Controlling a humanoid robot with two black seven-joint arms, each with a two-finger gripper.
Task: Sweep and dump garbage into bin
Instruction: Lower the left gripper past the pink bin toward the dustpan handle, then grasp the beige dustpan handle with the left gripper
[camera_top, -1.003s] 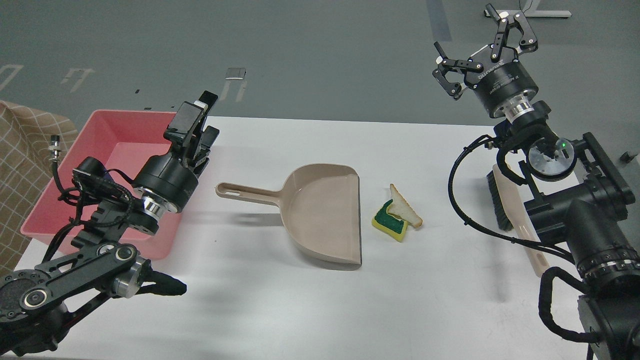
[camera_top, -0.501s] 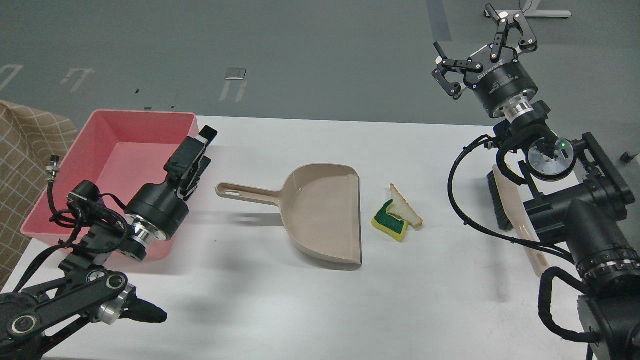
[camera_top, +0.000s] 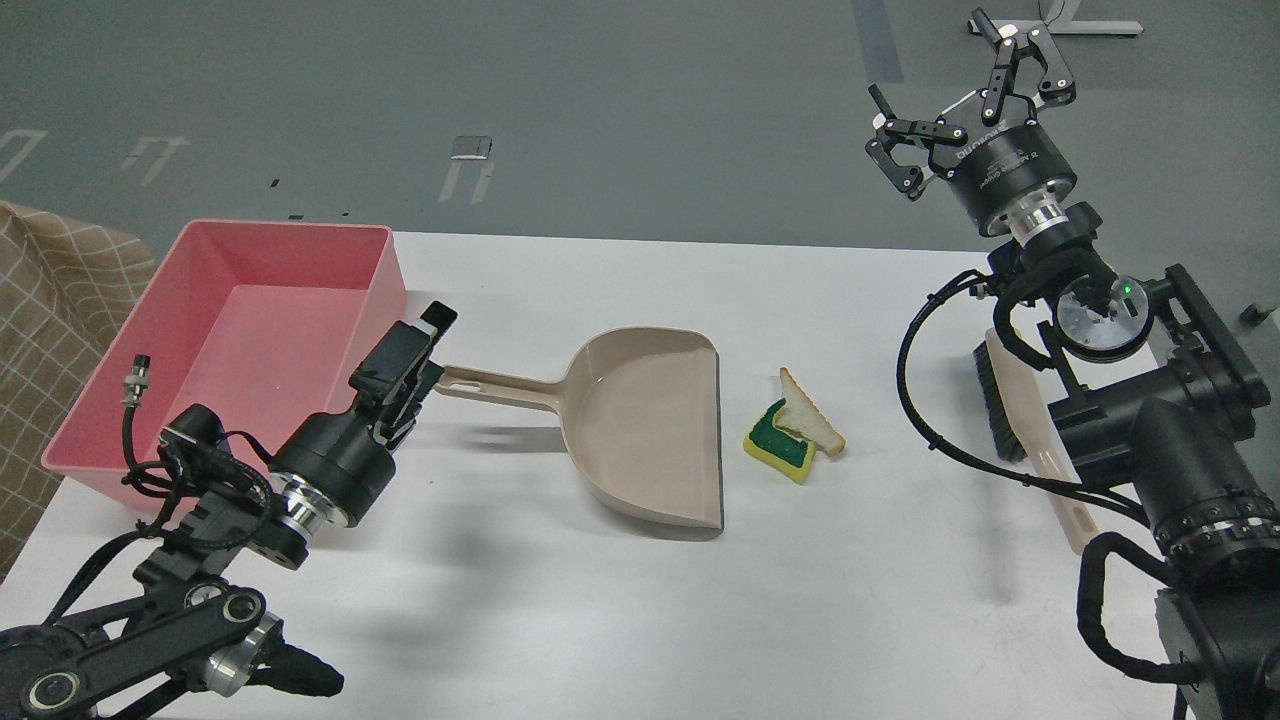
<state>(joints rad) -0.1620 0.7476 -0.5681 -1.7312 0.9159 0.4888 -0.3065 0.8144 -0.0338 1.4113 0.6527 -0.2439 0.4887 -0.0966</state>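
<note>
The garbage lies together on the white table (camera_top: 700, 600): a yellow sponge with a green face (camera_top: 780, 446) and a triangular white bread slice (camera_top: 812, 420) leaning on it. They sit just right of the beige dustpan's (camera_top: 640, 430) open edge. The pink bin (camera_top: 388, 262) stands at the table's far left. My left gripper (camera_top: 430, 350) is right of the bin, its fingers apart near the tip of the dustpan's handle; I cannot tell if they touch it. My right gripper (camera_top: 940, 80) is open and empty, raised high above the table's far right.
A beige brush with dark bristles (camera_top: 1020, 400) lies near the right table edge, partly hidden behind my right arm. A tan checked cloth (camera_top: 50, 290) hangs left of the bin. Grey floor lies beyond the table's far edge.
My left gripper has moved down and right, from the bin's right side toward the tip of the dustpan's handle. The right arm, dustpan and garbage have not moved.
</note>
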